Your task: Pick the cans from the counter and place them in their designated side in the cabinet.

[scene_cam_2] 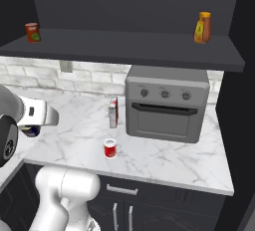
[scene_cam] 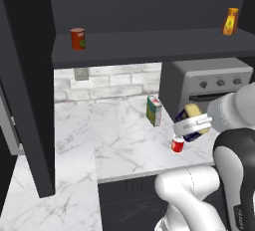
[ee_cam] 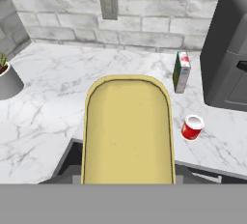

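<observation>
Nearest the hand camera, the boxy tin (ee_cam: 128, 131) with its yellow top sits clamped in the gripper (scene_cam: 191, 124), lifted clear above the front edge of the table (scene_cam: 114, 135). From the left base view its dark blue label shows under the white gripper body. Below and just beside it, the short red can (scene_cam: 177, 145) with a white top stands upright on the table near the front edge. Farther back, a green-and-white carton (scene_cam: 154, 110) stands upright toward the middle of the table, beside the grey oven (scene_cam_2: 167, 103) at the right end. Up on the cabinet (scene_cam_2: 124, 46) shelf, an orange-red can (scene_cam: 77, 39) stands at the left end and an orange bottle (scene_cam_2: 202, 27) at the right end. A potted plant (ee_cam: 7, 78) sits at the table's far left edge.
</observation>
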{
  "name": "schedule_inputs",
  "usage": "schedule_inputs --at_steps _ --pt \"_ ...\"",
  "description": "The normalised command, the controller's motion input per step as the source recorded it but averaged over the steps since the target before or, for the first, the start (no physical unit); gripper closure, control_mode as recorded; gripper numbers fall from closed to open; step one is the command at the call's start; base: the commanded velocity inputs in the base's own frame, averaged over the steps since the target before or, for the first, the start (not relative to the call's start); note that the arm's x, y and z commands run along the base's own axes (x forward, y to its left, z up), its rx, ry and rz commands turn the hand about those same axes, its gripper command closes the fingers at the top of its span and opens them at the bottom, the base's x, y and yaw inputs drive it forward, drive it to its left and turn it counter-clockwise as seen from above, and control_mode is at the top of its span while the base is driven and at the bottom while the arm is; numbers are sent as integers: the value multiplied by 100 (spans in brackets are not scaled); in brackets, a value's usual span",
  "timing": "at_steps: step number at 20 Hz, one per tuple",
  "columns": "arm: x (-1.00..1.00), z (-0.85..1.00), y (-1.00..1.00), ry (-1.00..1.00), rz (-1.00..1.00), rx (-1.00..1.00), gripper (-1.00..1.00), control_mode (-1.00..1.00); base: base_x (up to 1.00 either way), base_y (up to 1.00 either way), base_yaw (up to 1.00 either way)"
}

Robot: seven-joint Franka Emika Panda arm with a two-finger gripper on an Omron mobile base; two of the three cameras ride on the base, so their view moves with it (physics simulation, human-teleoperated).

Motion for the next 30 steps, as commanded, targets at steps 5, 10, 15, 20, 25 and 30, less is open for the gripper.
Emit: schedule_inputs --at_steps 5,10,15,20,25,30 --pt "-12 17 0 0 2 1 100 -100 0 0 0" --pt "-12 15 0 0 1 1 100 -100 0 0 0" --pt "-12 15 0 0 1 0 100 -100 0 0 0" --pt "-9 15 0 -2 0 0 100 -100 0 0 0" --pt "-2 16 0 -3 0 0 100 -100 0 0 0" --pt "0 15 0 -1 0 0 100 -100 0 0 0"
